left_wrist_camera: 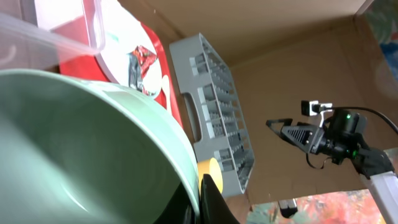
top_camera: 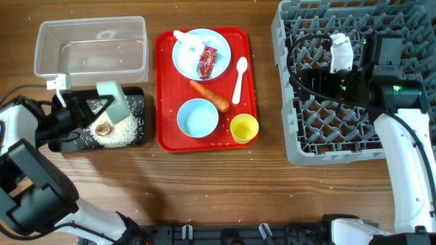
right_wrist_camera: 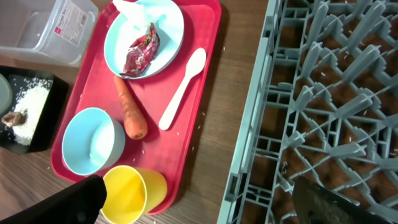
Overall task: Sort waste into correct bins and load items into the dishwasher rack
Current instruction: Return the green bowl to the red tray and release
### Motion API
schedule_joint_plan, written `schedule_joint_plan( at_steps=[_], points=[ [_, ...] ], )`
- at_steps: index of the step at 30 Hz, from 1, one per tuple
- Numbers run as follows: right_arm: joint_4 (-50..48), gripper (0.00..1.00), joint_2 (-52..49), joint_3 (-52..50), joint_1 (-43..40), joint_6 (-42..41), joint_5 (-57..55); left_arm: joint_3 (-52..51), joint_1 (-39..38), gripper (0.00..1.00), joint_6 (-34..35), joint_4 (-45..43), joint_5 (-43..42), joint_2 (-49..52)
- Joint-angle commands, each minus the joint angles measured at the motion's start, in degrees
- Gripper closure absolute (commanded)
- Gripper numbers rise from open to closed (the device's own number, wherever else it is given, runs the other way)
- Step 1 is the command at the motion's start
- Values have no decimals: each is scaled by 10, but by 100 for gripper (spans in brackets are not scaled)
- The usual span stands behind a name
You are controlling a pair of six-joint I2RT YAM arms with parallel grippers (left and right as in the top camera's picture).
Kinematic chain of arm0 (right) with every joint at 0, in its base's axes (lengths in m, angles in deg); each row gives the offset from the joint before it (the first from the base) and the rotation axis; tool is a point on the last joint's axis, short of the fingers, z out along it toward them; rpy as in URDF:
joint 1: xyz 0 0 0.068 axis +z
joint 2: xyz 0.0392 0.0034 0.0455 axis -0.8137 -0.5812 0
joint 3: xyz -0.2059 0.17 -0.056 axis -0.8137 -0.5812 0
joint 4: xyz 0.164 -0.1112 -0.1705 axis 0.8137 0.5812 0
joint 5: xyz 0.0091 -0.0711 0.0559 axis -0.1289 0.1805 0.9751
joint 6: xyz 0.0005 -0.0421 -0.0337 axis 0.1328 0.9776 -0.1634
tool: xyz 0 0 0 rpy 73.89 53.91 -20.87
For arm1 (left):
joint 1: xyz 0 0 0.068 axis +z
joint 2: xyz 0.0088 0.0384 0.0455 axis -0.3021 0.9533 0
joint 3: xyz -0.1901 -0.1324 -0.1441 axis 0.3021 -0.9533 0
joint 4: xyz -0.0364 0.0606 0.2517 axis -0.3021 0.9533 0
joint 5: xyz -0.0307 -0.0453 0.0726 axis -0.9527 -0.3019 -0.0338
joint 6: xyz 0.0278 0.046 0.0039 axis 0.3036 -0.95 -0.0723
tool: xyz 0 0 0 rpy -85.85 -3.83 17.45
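Pale green bowl fills the left wrist view, with most of its rim cut off by the frame edges. The left end effector is clamped on the bowl and holds it tipped on edge over the black tray, where rice and a brown scrap lie. The right end effector hangs over the dishwasher rack, jaws wide and empty. Its fingers show only as dark blurs. The wrapper and tissue lie on the plate.
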Motion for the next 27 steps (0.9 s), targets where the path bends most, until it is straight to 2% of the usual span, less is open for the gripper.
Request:
schedule_joint_plan(
  at_steps=[1,3,4,6,7,10,12,18,19,20,21,22,24,27],
  points=[
    [-16,0,-6,6,-1,-2,-5,56,-80,96,40,-7,85,-40],
    [-23,0,-6,6,-1,-3,-5,102,-169,96,157,-69,195,-59],
    [-23,0,-6,6,-1,-5,-5,122,-226,96,231,-114,281,-64],
    [-19,0,-6,6,-1,-13,-5,140,-325,96,325,-185,450,-65],
    [-14,0,-6,6,-1,-12,-5,140,-394,96,364,-228,570,-63],
    [-6,0,-6,6,-1,-12,-5,140,-505,96,406,-280,758,-34],
    [-6,0,-6,6,-1,-12,-5,140,-547,96,416,-298,814,5],
    [-3,0,-6,6,-1,-12,-5,140,-559,95,433,-285,814,81],
    [-4,0,-6,6,-1,-11,-5,140,-559,83,433,-280,814,82],
    [-4,0,-6,6,-1,-12,-5,140,-559,66,433,-280,814,82],
    [-4,0,-6,6,-1,-12,-5,140,-559,42,432,-282,814,82],
    [-4,0,-6,6,-1,-11,-5,140,-559,28,433,-284,813,82],
    [-4,0,-6,6,-1,-12,-5,170,-559,15,433,-258,766,78],
    [-6,0,-6,6,-1,-12,-5,279,-559,8,420,-222,732,77]
  ],
)
